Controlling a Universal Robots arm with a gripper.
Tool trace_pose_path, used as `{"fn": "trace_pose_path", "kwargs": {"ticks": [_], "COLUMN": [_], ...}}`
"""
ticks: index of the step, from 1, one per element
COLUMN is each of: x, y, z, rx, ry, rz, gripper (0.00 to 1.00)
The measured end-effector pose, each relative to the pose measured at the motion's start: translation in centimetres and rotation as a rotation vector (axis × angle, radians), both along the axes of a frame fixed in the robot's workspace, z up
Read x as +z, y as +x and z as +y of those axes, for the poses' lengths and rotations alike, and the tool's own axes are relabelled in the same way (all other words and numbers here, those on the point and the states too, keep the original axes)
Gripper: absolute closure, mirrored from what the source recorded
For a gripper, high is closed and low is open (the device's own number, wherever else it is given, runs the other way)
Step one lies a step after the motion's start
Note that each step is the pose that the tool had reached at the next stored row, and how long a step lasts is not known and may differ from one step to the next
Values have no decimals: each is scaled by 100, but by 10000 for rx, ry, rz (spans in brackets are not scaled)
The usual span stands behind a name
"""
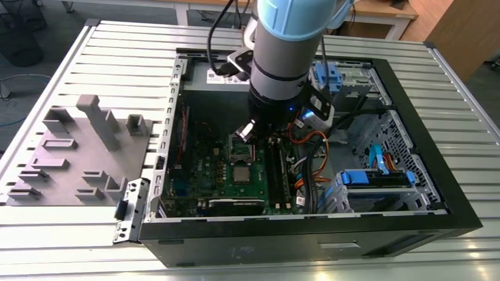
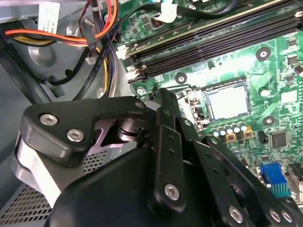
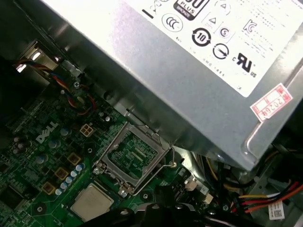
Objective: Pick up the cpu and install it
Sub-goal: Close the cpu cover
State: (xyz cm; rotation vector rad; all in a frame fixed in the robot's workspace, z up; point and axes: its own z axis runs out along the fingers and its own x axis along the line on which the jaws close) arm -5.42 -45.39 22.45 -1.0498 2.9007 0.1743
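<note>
Ribbed metal table [image 1: 117, 52] fills the scene before you, and on it an open black computer case [image 1: 437, 193] lies on its side with its interior facing up. Toward the exterior view's left of the case, a grey plastic fixture [image 1: 78, 146] with upright blocks rests on the same table.

Your arm [image 1: 289, 52] reaches down into the case, over the upper part of the green motherboard [image 1: 199, 170]. A silver power supply [image 3: 189, 71] sits along the far wall of the case; in the first wrist view it overhangs the board just beside the socket area.

Long black memory slots [image 2: 213, 45] run across the board in the second wrist view, and bundled orange, yellow and black cables [image 2: 102, 28] lie off the board's edge. Blue drive brackets [image 1: 375, 178] stand at the exterior view's right of the case.

On the board, the rectangular metal socket frame [image 3: 130, 158] stands swung open, showing green board through its window. Just beside it, the cpu [image 1: 243, 174] lies flat in the socket, silver top up; you can also see it in the first wrist view [image 3: 91, 202] and in the second wrist view [image 2: 228, 100]. Small yellow-topped components [image 2: 232, 137] sit along one edge of the socket.

Your gripper [image 1: 252, 133] hangs above the frame, near the cpu but apart from it. Its black linkage [image 2: 165, 156] shows in the second wrist view; the fingers are shut, and nothing is seen held between them.
</note>
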Motion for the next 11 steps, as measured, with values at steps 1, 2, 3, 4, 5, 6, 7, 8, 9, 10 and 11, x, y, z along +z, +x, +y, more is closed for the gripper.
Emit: {"fn": "trace_pose_path", "kwargs": {"ticks": [1, 2, 3, 4, 5, 6, 7, 8, 9, 10, 11], "x": [-10, -19, -28, -37, -46, -56, -65, -75, -86, -94, -98], "y": [-4, -8, -12, -16, -19, -20, -20, -20, -20, -20, -19], "z": [6, 12, 18, 26, 36, 48, 60, 68, 72, 76, 78], "rx": [52, 103, 150, 191, 224, 246, 256, 257, 257, 258, 258], "ry": [1, 1, 0, 0, 0, 1, 2, 3, 3, 2, 0], "rz": [-7, -8, -9, -9, -9, -10, -10, -10, -10, -9, -8], "gripper": [89, 89, 89, 89, 89, 89, 89, 89, 89, 89, 89]}}
